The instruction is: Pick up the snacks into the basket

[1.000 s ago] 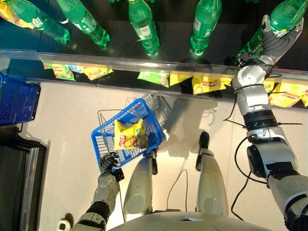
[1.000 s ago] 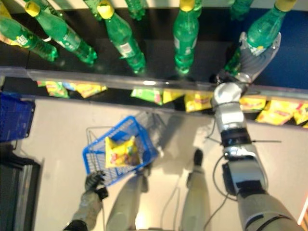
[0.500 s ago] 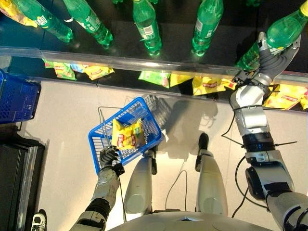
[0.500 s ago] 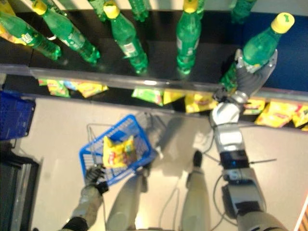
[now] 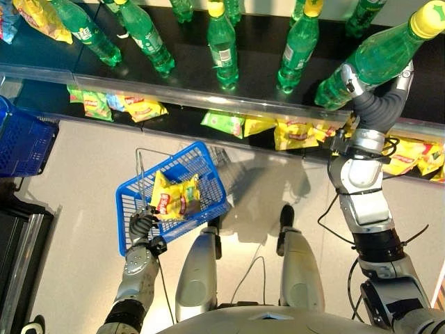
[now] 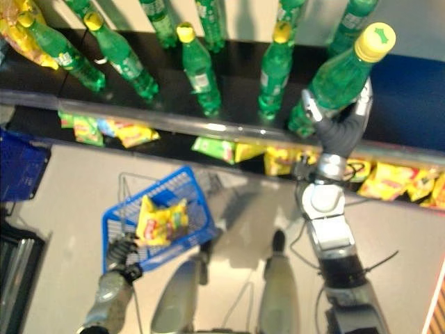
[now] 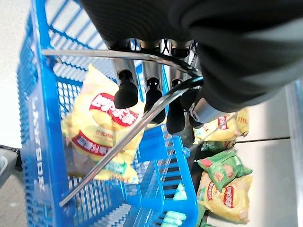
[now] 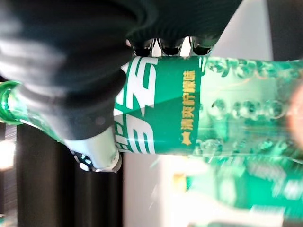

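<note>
The shelf [image 5: 208, 97] is my landmark: a long dark ledge with a pale front edge, green bottles standing on top of it and snack packets [image 5: 295, 132] lying in a row on the level beneath. Well below the shelf's front edge hangs the blue basket [image 5: 132, 202], tilted, with one yellow snack bag [image 5: 174, 198] already lying inside it. I carry it low and off to my left, I judge, so the mouth stays free for the next drop.

My left hand [image 5: 142, 226] is curled round the basket's wire handle [image 7: 123, 127]; my left wrist view shows my dark fingertips [image 7: 125, 97] hooked over that metal bar, which the head views leave too small to read. That same view also catches a green packet and a yellow packet on the floor level past the basket's rim.

My right hand [image 5: 379, 97] is up at the shelf's right end, wrapped round a green bottle [image 5: 375, 59] tipped well off upright. The right wrist view shows my fingers [image 8: 161, 47] closed across its label. That is a drink; the snack packets lie just under the shelf edge, below this hand.
</note>
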### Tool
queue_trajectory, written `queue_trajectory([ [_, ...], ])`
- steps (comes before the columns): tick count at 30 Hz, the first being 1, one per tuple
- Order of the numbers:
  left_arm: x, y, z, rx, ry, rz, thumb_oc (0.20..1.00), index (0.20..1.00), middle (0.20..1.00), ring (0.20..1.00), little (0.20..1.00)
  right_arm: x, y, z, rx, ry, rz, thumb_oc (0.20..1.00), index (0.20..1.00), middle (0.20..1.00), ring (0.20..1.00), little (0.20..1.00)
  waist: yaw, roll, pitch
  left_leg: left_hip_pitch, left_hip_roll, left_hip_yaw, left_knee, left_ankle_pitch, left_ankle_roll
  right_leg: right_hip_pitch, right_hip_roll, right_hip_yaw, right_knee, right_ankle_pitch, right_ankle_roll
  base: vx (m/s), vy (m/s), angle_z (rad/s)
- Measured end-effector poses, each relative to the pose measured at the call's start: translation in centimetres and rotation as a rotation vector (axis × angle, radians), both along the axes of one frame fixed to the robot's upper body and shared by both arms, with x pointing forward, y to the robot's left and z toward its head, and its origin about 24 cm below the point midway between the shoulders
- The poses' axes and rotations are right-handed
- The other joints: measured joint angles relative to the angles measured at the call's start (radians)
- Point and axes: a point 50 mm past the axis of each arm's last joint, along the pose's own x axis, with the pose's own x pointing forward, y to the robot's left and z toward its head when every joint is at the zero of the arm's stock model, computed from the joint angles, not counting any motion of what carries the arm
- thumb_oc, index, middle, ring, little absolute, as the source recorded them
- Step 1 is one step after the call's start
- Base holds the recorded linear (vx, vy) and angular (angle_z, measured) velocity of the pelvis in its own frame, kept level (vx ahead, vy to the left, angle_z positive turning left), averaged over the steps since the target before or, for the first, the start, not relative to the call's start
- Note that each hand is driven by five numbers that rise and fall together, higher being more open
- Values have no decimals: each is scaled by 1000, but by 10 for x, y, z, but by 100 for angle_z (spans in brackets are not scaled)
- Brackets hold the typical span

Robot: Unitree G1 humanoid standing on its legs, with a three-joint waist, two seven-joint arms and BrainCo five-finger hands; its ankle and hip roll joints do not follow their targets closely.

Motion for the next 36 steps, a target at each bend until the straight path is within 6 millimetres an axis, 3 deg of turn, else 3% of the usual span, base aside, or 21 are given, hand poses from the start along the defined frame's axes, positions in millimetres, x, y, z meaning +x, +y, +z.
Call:
queue_trajectory([
  [6, -4, 6, 12, 35, -32, -64, 200, 200, 200, 200, 200, -7, 25, -15, 13, 69, 266, 200, 200, 200, 200, 200, 7, -35, -14, 34, 1, -30, -11, -3, -2, 65, -2, -37, -25, -2, 1, 6, -26, 14],
  [13, 6, 2, 47, 70, -182, -182, 200, 200, 200, 200, 200, -13, 54, -20, -4, 86, 448, 200, 200, 200, 200, 200, 103, -55, -32, 48, -6, -108, -23, 0, -7, 132, -6, -116, -23, -33, -4, -2, -43, 32],
  [19, 12, 1, 76, 131, -271, -283, 200, 200, 200, 200, 200, -14, 81, -15, -31, 68, 573, 200, 200, 200, 200, 200, 149, -65, -46, 46, -27, -188, -43, 20, -22, 181, -26, -200, -25, -66, 4, 9, -51, 49],
  [21, 12, 1, 85, 152, -296, -325, 200, 200, 200, 200, 200, -12, 96, -9, -29, 48, 619, 200, 200, 200, 200, 200, 199, -65, -52, 46, -33, -204, -46, 23, -26, 194, -30, -215, -25, -78, 8, 0, -34, 29],
  [26, 13, -3, 105, 162, -363, -415, 200, 200, 200, 200, 200, 2, 115, -12, -45, 83, 623, 200, 200, 200, 200, 200, 261, -73, -61, 43, -52, -253, -50, 27, -30, 239, -37, -260, -38, -102, 20, 14, -34, 41],
  [30, 17, -10, 134, 168, -461, -511, 200, 200, 200, 200, 200, 20, 124, -28, -101, 175, 554, 200, 200, 200, 200, 200, 306, -76, -65, 24, -66, -309, -51, 31, -35, 264, -36, -315, -59, -109, 26, 28, -17, 42],
  [31, 18, -13, 143, 187, -491, -551, 200, 200, 200, 200, 200, 24, 127, -36, -119, 216, 540, 200, 200, 200, 200, 200, 336, -76, -65, 22, -74, -321, -50, 31, -35, 273, -38, -321, -62, -112, 29, 25, 0, 26],
  [36, 23, -24, 156, 113, -568, -612, 200, 200, 200, 200, 200, 32, 134, -54, -168, 303, 501, 200, 200, 200, 200, 200, 368, -76, -66, 10, -90, -349, -46, 32, -33, 292, -40, -344, -78, -116, 37, 9, -3, 23],
])
